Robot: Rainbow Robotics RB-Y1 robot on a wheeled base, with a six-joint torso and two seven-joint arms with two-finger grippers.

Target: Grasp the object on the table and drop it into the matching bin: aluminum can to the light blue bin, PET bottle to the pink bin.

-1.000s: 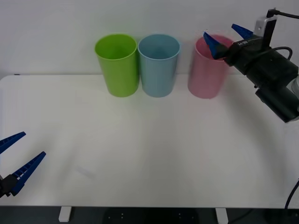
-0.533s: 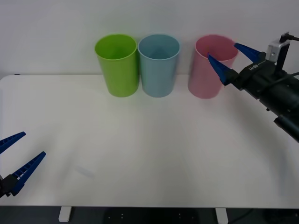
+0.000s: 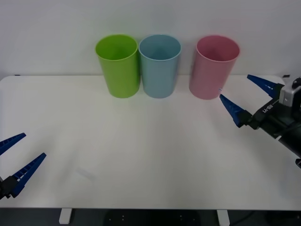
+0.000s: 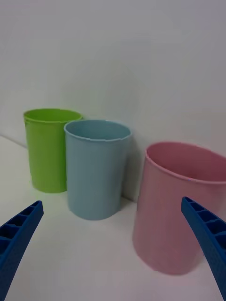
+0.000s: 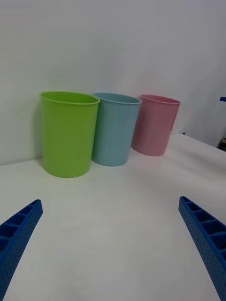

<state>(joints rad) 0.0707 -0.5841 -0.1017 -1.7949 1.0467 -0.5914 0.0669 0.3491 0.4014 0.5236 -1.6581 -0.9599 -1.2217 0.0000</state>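
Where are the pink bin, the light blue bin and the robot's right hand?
pink bin point(image 3: 210, 77), front view, its outer wall.
light blue bin point(image 3: 159, 75), front view, its outer wall.
right hand point(image 3: 245, 97), front view, midway between its open fingertips.

The front camera sits up high, looking forward and down at the big white rectangular tabletop point(image 3: 141, 141), with three tall round plastic bins in a row by the far wall: lime green point(image 3: 118, 65), pale blue point(image 3: 160, 65) and pink point(image 3: 212, 66). The right wrist cam sits low and close, facing the same row, with the pink bin nearest. The left wrist cam looks from low over the table, farther back, so all three views share the bins.
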